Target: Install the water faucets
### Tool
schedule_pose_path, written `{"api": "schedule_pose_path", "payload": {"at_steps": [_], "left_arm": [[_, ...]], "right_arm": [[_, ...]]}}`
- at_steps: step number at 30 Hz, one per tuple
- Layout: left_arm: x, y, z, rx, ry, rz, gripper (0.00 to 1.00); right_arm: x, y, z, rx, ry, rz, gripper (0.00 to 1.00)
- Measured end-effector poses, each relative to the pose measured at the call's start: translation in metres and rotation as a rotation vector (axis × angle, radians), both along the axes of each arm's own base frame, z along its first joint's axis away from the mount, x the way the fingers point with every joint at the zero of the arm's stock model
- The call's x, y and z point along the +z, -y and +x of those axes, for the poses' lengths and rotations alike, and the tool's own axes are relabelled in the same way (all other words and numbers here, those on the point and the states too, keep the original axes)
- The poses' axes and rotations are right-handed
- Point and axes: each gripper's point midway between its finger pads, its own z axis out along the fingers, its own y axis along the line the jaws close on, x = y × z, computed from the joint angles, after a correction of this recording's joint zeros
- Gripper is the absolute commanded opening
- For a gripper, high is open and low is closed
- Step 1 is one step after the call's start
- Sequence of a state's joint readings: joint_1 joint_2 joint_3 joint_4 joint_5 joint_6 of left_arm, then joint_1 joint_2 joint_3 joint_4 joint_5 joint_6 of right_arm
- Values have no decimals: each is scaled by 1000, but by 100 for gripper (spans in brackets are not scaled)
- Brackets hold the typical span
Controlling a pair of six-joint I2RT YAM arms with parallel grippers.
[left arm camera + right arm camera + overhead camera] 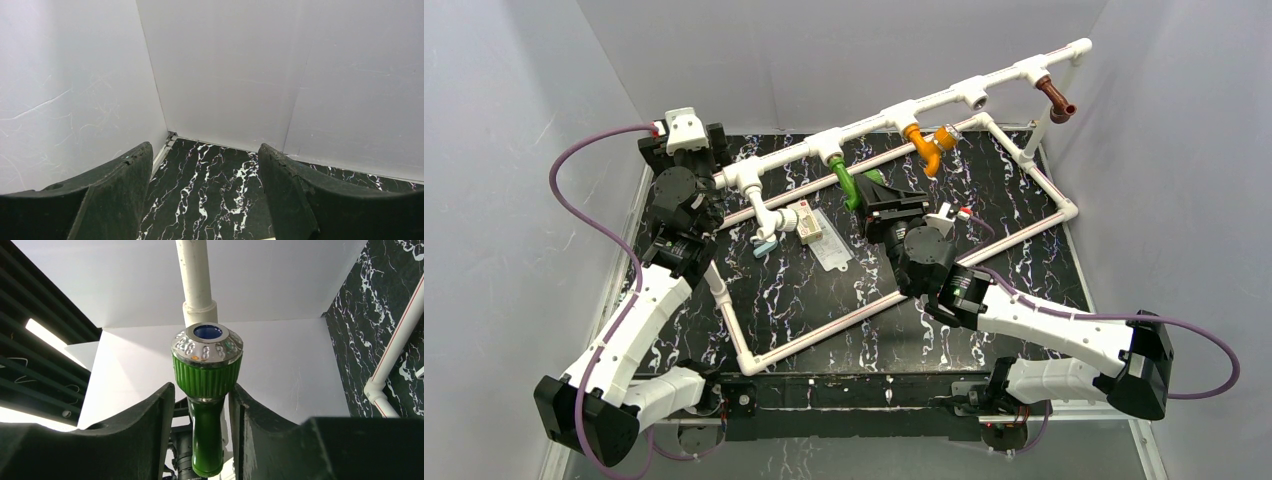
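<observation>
The green faucet [849, 186] hangs from a tee socket of the long white pipe [944, 97]. My right gripper [876, 197] is shut on it. In the right wrist view the fingertips [167, 400] press either side of its ribbed round knob [207, 367], and the spout runs down between them. The orange faucet [927, 146], the brown faucet [1055, 99] and the white faucet [767, 214] also sit in sockets of the pipe. My left gripper [709, 142] is open and empty [205, 150] at the back left, facing the wall corner.
One tee socket [973, 94] between the orange and brown faucets holds nothing. A white pipe frame [864, 310] lies on the black marble mat. A small teal piece [765, 247], a white box [805, 222] and a clear packet [830, 251] lie mid-mat. Grey walls stand close.
</observation>
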State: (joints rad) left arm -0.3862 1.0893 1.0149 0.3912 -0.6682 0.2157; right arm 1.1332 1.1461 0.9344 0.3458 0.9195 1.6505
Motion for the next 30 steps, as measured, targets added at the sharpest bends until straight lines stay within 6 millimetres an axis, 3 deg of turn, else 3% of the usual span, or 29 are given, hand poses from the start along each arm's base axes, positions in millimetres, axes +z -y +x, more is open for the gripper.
{"api": "schedule_pose_path", "payload": {"at_steps": [6, 15, 23, 30], "left_arm": [[0, 0, 0, 0, 0, 0, 74], [0, 0, 0, 0, 0, 0, 74], [0, 0, 0, 0, 0, 0, 74], [0, 0, 0, 0, 0, 0, 74]], "right_arm": [[5, -2, -2, 15, 32, -12, 67], [-13, -7, -13, 84, 80, -135, 83], [7, 17, -40, 137, 292, -268, 88], [28, 43, -66, 153, 521, -518, 88]]}}
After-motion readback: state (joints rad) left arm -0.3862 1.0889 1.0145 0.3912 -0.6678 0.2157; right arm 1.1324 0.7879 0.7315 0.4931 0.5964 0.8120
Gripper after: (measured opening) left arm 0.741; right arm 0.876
